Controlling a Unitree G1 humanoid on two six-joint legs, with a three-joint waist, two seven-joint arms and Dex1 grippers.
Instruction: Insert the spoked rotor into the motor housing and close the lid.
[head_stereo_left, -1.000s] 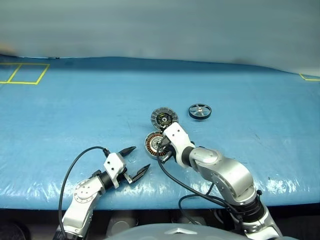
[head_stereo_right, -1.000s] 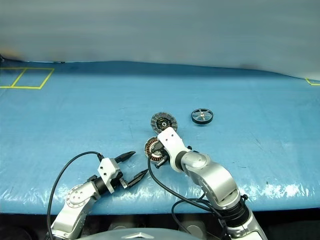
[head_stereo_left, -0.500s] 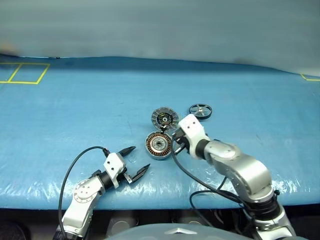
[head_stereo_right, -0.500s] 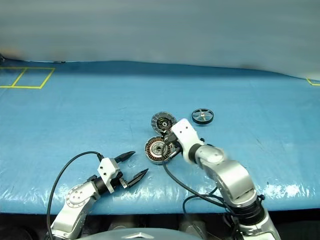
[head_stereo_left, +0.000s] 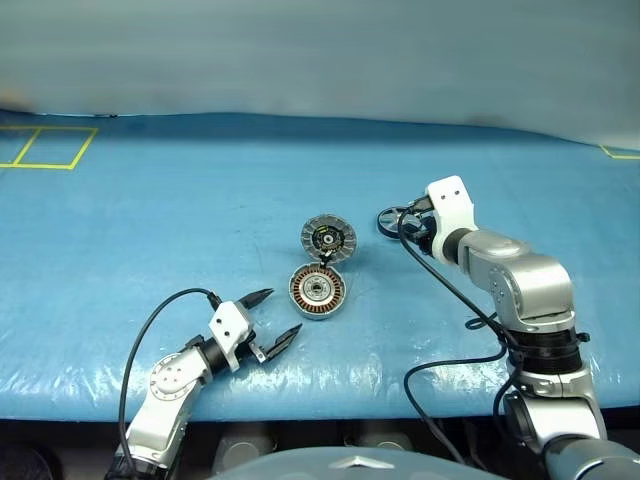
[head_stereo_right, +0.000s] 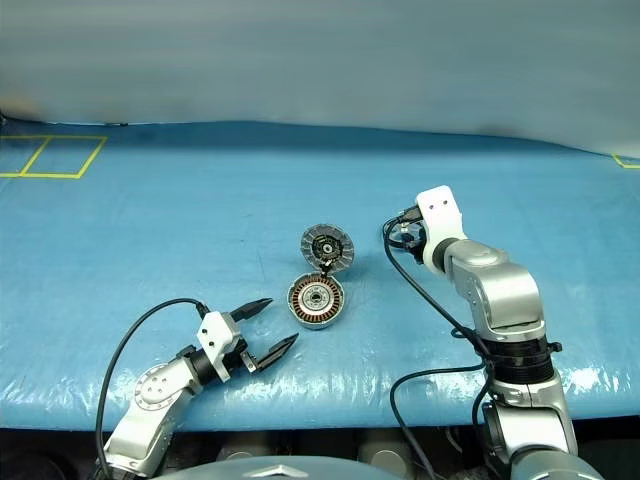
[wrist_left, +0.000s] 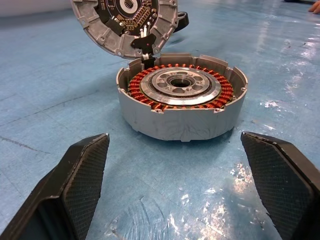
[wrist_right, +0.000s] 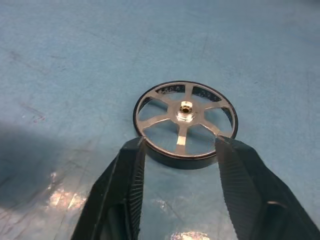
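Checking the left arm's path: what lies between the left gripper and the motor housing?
Only bare blue cover, as the left wrist view shows: the open left gripper faces the motor housing.

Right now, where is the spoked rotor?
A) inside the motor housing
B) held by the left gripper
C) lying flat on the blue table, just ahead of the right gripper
C: the spoked rotor lies flat on the table, with the open right gripper at its near rim.
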